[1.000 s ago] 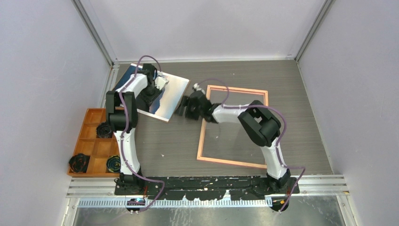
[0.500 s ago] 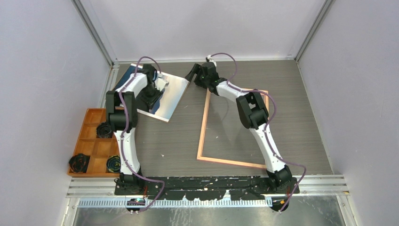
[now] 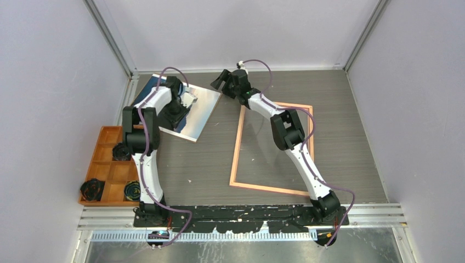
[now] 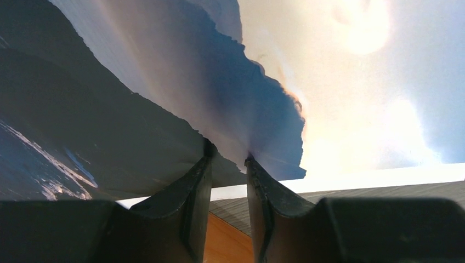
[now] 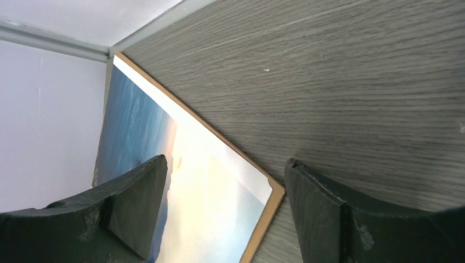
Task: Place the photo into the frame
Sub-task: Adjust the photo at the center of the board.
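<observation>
The photo [image 3: 202,107] lies at the back left on a brown backing board [image 5: 276,193]. My left gripper [image 3: 176,112] stands on the photo. In the left wrist view its jaws [image 4: 227,159] are almost together, their tips on the print [image 4: 340,82], with a ridge of paper pinched between them. My right gripper [image 3: 222,81] is open and empty, just off the photo's far right corner. In the right wrist view [image 5: 225,161] that corner [image 5: 203,192] sits between its fingers. The frame [image 3: 237,148], brown side up, lies flat right of centre.
An orange compartment tray [image 3: 101,137] with black rolls [image 3: 92,189] stands at the left edge. The white walls close off the back and sides, close behind both grippers. My right arm stretches over the frame's right and back part.
My right gripper has swung from the frame's upper left border to the back, next to the photo's far right corner. The left gripper has stayed on the photo.
</observation>
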